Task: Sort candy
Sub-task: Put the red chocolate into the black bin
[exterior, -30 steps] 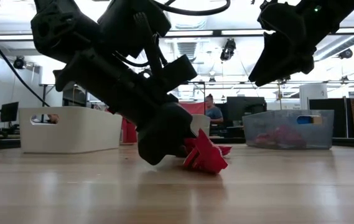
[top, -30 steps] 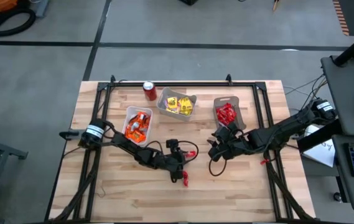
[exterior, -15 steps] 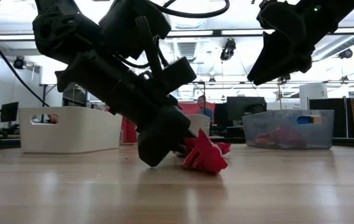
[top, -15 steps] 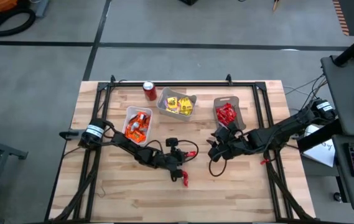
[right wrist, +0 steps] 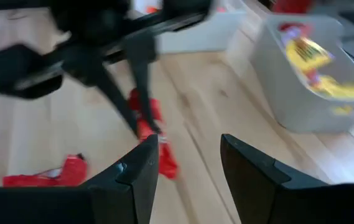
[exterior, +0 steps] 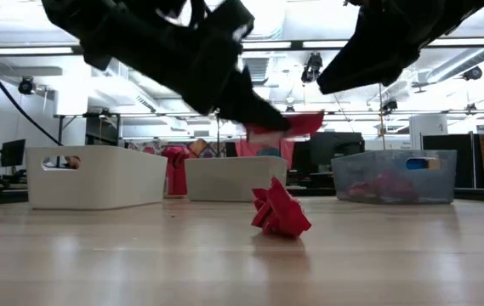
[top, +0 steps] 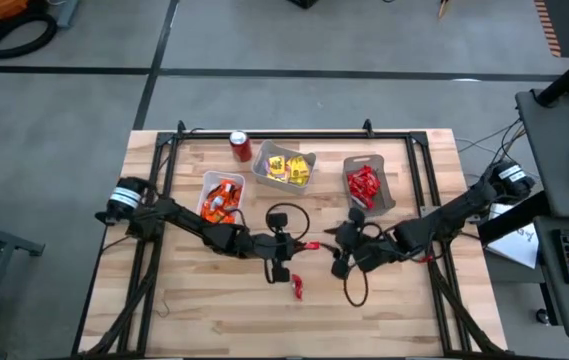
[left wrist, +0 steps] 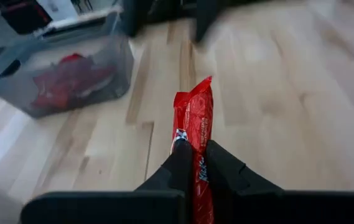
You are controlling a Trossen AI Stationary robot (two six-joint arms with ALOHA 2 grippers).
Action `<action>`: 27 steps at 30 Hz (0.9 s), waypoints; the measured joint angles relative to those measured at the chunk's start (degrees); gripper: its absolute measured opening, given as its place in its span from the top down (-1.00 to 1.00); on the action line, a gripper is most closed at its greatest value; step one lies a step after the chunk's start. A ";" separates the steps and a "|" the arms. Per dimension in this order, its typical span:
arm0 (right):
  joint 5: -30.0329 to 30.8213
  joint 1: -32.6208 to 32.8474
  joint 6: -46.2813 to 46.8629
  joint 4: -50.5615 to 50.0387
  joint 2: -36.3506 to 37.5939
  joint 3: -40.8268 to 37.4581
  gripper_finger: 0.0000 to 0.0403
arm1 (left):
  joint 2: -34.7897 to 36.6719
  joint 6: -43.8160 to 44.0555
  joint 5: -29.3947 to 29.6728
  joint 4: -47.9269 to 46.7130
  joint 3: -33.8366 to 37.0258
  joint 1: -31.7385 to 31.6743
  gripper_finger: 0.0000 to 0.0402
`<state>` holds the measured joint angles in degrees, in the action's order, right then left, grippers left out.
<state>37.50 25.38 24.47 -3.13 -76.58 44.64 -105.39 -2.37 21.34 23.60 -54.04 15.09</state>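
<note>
Over the wood table [top: 214,310] in the high view, left gripper [top: 299,246] is clamped on a red candy [top: 310,245], just above the loose red candy [top: 296,290] lying on the boards; right gripper [top: 338,252] sits just right of it, fingers apart, holding nothing. Behind them: orange bin [top: 220,199], yellow bin [top: 284,166], red bin [top: 365,183], soda can [top: 241,146] by the yellow bin. Low view: held candy [exterior: 288,126] hangs clear of the surface above the crumpled loose one [exterior: 280,212]; white bins [exterior: 97,176] and a clear bin [exterior: 395,177] stand behind, workshop room with ceiling lights beyond. Left wrist view: fingers [left wrist: 180,168] pinch the red wrapper [left wrist: 195,124] over light planks, red bin [left wrist: 65,74] nearby. Right wrist view: own fingers [right wrist: 139,174] part open; left arm's held candy [right wrist: 152,134] ahead, loose candy [right wrist: 46,174] on the planks, yellow bin [right wrist: 313,74] off to one side.
</note>
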 joint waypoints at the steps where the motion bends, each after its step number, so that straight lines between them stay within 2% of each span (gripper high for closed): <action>1: -0.02 0.34 -2.14 2.32 -1.18 0.00 0.18 | 0.46 0.08 -0.02 0.29 0.07 0.00 0.97; 7: -0.01 1.21 -16.29 17.23 -9.32 0.29 0.18 | 2.14 0.13 -0.60 -0.19 0.48 0.00 0.97; 11: 0.04 0.63 -19.24 18.38 -12.43 2.14 0.18 | 2.24 0.37 -1.43 -0.36 0.53 0.00 0.97; 15: 0.06 0.15 -19.75 15.62 -13.39 3.74 0.18 | 2.48 0.48 -1.42 -1.73 0.59 0.00 0.97; 22: -0.06 0.22 -16.48 2.17 -12.02 7.39 0.18 | 4.41 0.43 -1.44 -5.83 0.62 -0.07 0.95; 27: -0.40 0.00 -16.97 0.57 -12.53 8.74 0.19 | 5.59 0.34 -1.44 -5.75 0.62 -0.22 0.94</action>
<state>37.10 25.38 7.50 -2.56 -89.11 53.38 -99.80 -2.02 19.90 17.86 -53.42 14.87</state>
